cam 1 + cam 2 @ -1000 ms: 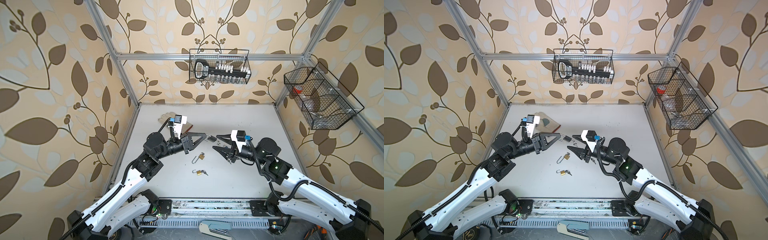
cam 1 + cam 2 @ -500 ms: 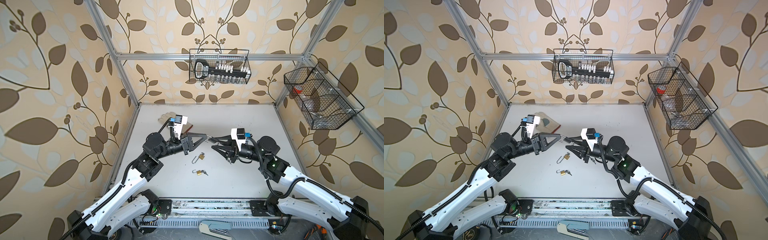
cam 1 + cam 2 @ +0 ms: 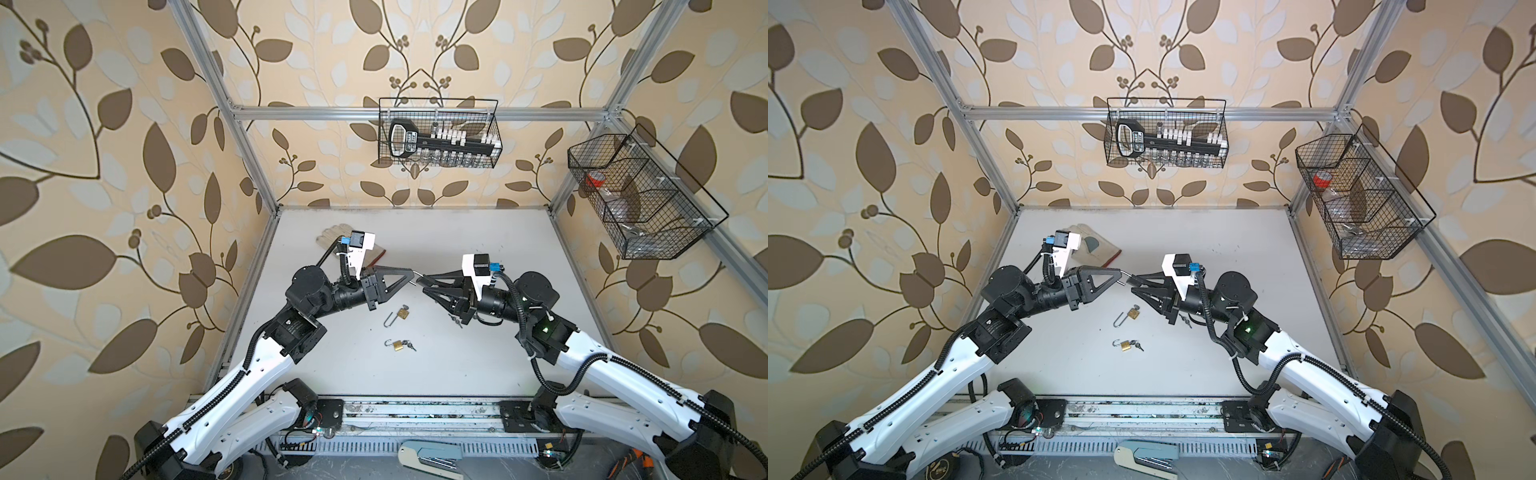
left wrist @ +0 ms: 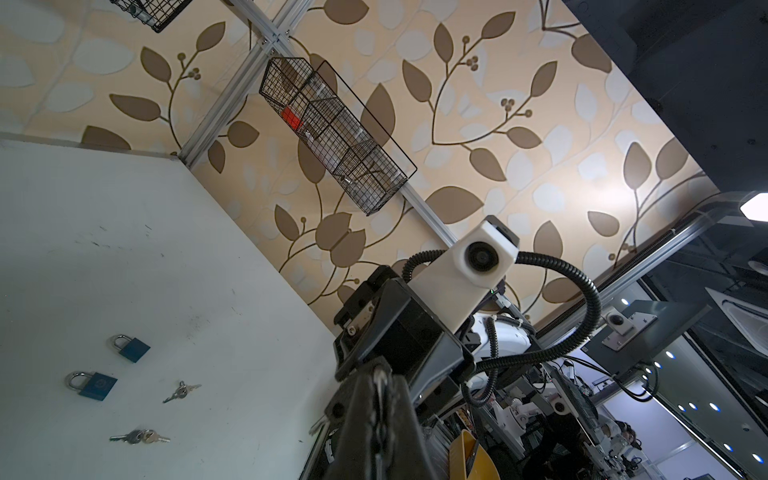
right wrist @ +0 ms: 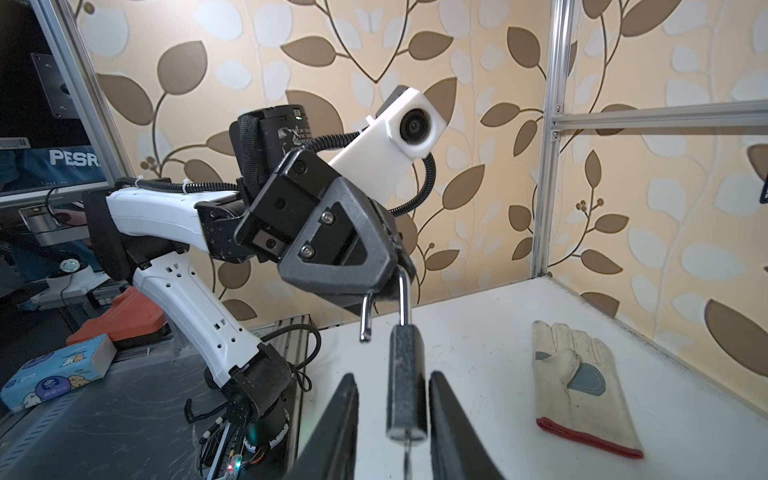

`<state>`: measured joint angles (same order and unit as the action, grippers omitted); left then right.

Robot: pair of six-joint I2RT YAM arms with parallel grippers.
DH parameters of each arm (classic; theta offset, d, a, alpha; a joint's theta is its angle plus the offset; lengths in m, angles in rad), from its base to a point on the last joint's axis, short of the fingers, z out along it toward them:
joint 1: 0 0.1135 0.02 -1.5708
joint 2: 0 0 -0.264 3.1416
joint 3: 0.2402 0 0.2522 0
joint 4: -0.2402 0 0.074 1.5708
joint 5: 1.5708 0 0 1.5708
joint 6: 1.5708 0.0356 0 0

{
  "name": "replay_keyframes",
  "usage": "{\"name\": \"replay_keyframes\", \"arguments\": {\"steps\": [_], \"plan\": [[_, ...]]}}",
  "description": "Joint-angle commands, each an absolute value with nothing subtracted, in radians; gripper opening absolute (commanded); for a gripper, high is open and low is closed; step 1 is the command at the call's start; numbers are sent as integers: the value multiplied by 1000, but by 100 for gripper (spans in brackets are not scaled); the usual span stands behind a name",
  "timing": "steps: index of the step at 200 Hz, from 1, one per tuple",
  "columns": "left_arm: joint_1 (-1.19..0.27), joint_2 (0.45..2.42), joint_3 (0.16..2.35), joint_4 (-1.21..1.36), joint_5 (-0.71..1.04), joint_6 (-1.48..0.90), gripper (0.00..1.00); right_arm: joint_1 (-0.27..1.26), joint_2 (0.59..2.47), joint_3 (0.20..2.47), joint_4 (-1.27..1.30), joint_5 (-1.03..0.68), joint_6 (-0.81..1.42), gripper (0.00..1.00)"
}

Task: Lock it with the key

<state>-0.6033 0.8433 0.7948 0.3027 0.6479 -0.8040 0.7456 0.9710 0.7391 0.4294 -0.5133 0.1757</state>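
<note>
Grey padlock (image 5: 406, 386), between right fingers (image 5: 336, 436) — unclamped (gaps visible)

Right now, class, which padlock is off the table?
The dark grey padlock, hanging by its shackle from the left hand. The brass padlocks and the blue padlocks lie on the table.

"How did the arms stand?"

"Both rose from the near edge, the left arm (image 3: 266, 365) on the left and the right arm (image 3: 602, 370) on the right. Their wrists were turned inward, so the claws met tip to tip at the middle."

"And the left claw (image 3: 413, 272)?"

"Pinched tight on the shackle of a padlock (image 5: 407, 374)."

"The right claw (image 3: 424, 282)?"

"It pointed left with its jaws apart, one finger on each side of the padlock's body, and a gap showed on each side."
</note>
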Motion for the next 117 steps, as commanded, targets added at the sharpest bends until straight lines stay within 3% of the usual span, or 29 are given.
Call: {"name": "replay_keyframes", "arguments": {"steps": [1, 44, 85, 117], "plan": [[-610, 821, 800, 374, 670, -804, 0, 744, 976, 772, 430, -523, 181, 29], [-610, 818, 793, 368, 664, -801, 0, 743, 973, 770, 433, -526, 186, 19], [-609, 821, 822, 316, 669, -740, 0, 739, 954, 772, 421, -536, 224, 0], [-610, 859, 928, 184, 714, -588, 0, 697, 953, 811, 380, -625, 333, 0]]}}
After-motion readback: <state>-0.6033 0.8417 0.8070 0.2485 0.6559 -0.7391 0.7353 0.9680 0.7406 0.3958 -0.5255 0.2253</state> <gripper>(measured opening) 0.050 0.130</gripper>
